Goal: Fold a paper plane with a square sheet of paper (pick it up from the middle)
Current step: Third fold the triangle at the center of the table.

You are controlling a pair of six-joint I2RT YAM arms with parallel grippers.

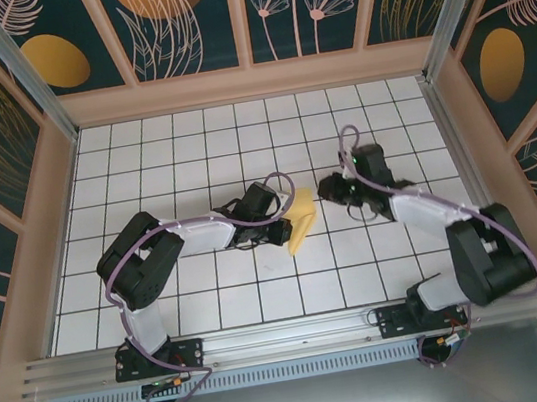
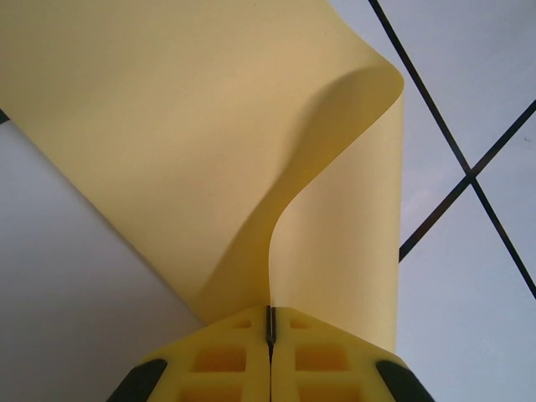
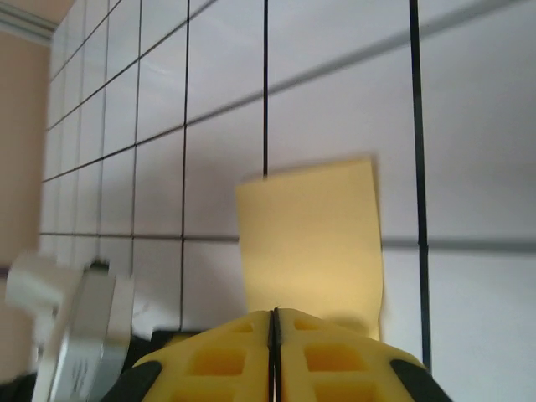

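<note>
Closest to the left wrist lens, the left gripper has its yellow fingers clamped together on one edge of the square sheet of paper. From that pinch the pale yellow paper rises and curls over above the white grid table. Seen from overhead, it sits mid-table between the two arms. Further right, the right gripper has its jaws pressed together. The paper lies just beyond its tips, and whether they touch it cannot be told.
</note>
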